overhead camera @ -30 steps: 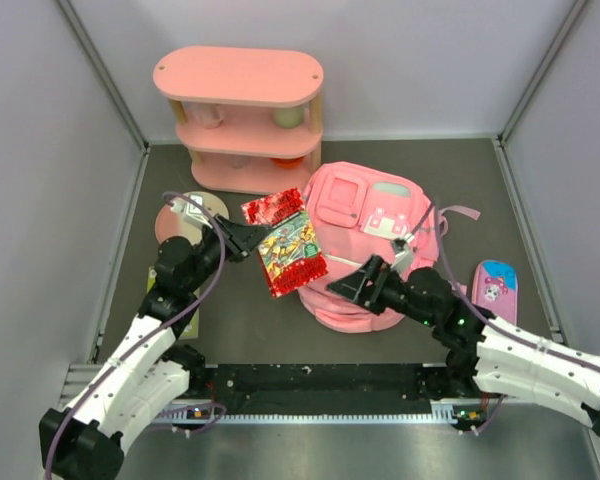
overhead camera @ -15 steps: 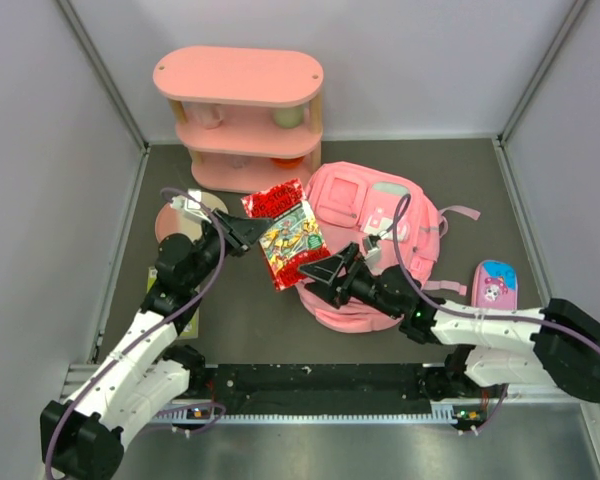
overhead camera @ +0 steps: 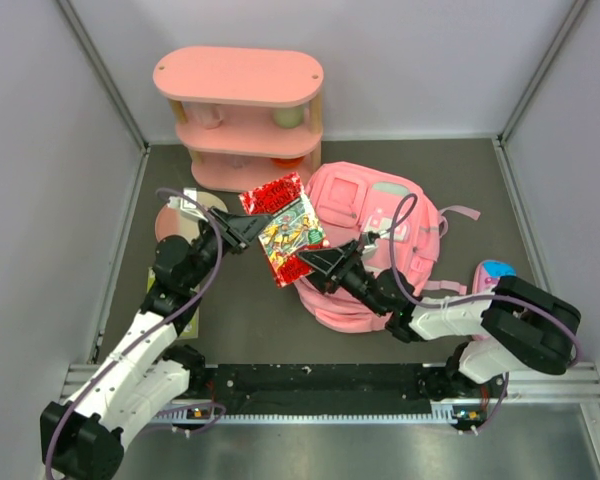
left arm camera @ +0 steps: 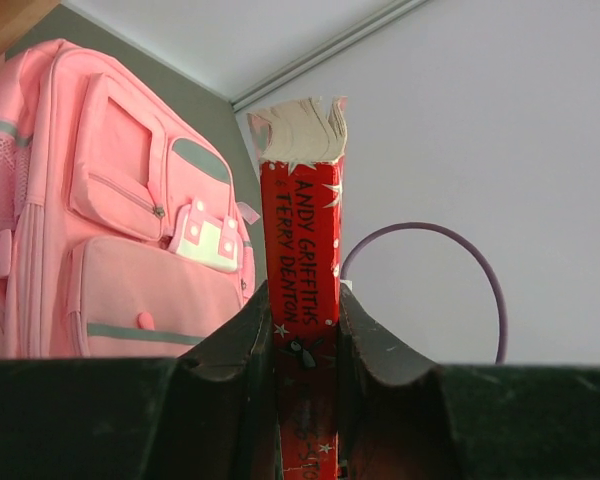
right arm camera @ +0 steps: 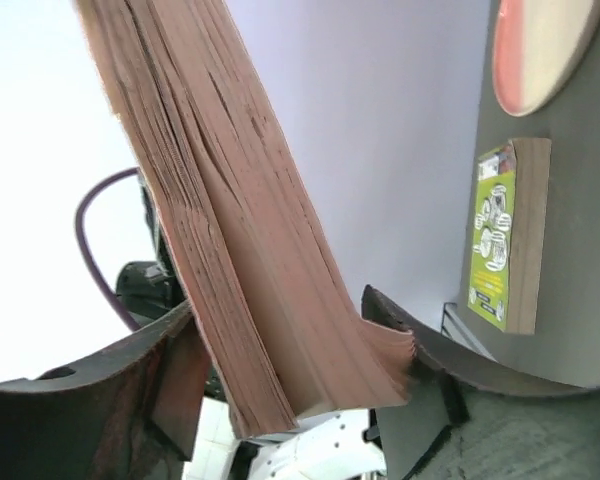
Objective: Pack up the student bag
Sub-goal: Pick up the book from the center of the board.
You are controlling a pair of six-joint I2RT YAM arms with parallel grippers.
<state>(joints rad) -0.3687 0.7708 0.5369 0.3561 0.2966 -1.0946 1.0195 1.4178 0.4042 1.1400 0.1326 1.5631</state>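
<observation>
So the left gripper (overhead camera: 248,232) was clamped on the red book (overhead camera: 290,232) by its spine, arm angled up beside the student bag (overhead camera: 380,215) lying mid-table. The right arm stretched low across the bag, with the right gripper (overhead camera: 305,263) straddling the book's pages. It wasn't pinching yet.

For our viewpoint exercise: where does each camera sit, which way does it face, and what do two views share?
Top external: overhead behind the robot, looking down; left arm, right arm, red book, pink backpack.
Left wrist: faces the book's spine and backpack; left fingers show.
Right wrist: faces page edges; right fingers show.
Shared: the book.
</observation>
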